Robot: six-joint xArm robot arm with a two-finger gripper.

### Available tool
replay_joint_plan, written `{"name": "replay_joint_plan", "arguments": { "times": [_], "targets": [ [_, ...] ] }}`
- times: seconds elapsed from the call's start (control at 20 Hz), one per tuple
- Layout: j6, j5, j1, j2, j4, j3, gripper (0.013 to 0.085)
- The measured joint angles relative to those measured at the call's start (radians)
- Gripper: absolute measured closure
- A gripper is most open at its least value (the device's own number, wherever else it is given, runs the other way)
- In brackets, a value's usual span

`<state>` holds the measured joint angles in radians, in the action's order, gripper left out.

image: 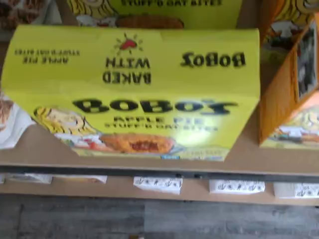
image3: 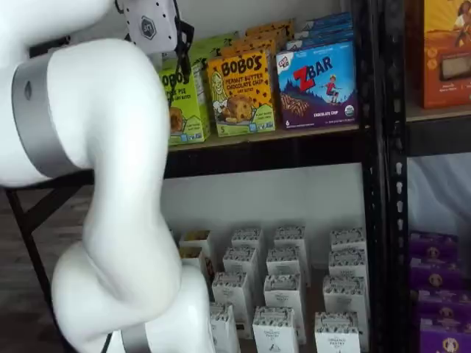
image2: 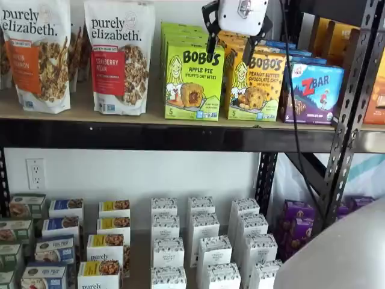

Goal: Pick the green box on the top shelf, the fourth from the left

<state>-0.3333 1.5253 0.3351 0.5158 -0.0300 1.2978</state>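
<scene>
Two black fingers of the gripper [image2: 229, 47] hang apart in a shelf view, with a plain gap between them and nothing held. They hover over the seam between the green box [image2: 194, 81] and the yellow-orange Bobo's box [image2: 255, 84] beside it, so they look set a little toward the wrong neighbour, though the camera angle may exaggerate this.

The green box stands upright at the front edge of the top shelf [image2: 120, 117], its face nearly flush with the black rail, more green boxes lined up behind it. A granola pouch [image2: 119, 55] stands just beside it on one side, the yellow-orange box close on the other, and the blue ZBar box [image2: 311, 91] farther along. The wrist view shows the green box [image: 134, 89] filling most of the picture, its top panel and front face both visible, which suggests the approach is well advanced.

The step in hand appears to be the final lining-up before the grasp. The next move calls for centring the fingers over the green box's width, then lowering them so one finger passes down each side without catching the yellow-orange box or the pouch.
</scene>
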Motion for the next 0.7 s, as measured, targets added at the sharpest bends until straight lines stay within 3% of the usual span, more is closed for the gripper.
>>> {"name": "replay_joint_plan", "arguments": {
  "times": [0.7],
  "targets": [
    [0.004,-0.03,-0.005,-0.113,-0.001,0.09,0.013]
  ]
}}
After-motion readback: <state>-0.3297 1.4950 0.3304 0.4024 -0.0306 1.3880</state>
